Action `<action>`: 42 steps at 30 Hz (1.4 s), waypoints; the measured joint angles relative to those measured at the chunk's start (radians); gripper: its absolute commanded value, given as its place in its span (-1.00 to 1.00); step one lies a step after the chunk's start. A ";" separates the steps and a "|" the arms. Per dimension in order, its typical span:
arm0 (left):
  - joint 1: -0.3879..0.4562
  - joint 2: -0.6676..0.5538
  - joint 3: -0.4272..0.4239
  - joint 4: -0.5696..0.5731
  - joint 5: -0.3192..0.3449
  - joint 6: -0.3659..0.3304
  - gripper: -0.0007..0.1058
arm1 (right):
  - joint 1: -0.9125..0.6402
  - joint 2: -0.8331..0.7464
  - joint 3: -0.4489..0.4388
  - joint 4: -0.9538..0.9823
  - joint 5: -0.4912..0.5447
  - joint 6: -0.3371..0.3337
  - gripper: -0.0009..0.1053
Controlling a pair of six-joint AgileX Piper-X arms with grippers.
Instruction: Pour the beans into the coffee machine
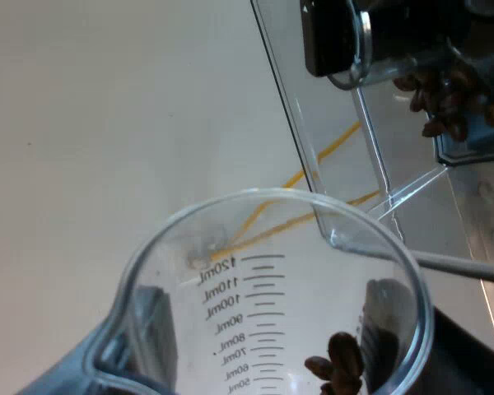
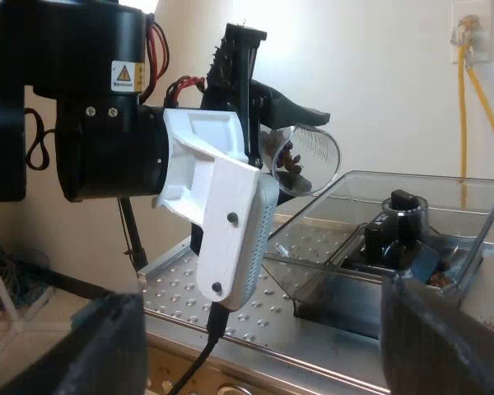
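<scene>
Measuring glass (image 1: 272, 271), seemingly light, stiff and slick, holding few beans (image 1: 337, 369), is clamped by its sides in left claw (image 1: 267, 329), tipped above the bean hopper (image 2: 477, 193); right claw (image 2: 259, 304) stands apart, empty, near the hopper

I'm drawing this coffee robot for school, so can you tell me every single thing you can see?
measuring glass: one, clear with black marks, tipped at the bean hopper's edge
coffee beans: several, brown, some in the glass, more in the hopper
bean hopper: one, clear, open, on the espresso machine
knob: one, black, inside the hopper
espresso machine: one, silver dimpled top
cable: one, yellow, on the wall
left gripper: one, black, shut on the glass
right gripper: one, black, open, facing the machine
</scene>
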 measured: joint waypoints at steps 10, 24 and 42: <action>0.000 0.000 0.000 0.000 0.000 0.000 -0.23 | 0.000 0.000 0.000 0.000 0.000 0.000 0.18; 0.000 0.000 0.000 -0.009 0.000 0.094 -0.23 | 0.000 0.000 0.000 0.000 0.000 0.000 0.18; 0.000 0.000 0.000 -0.009 0.000 0.336 -0.23 | 0.000 0.000 0.000 0.000 0.000 0.000 0.18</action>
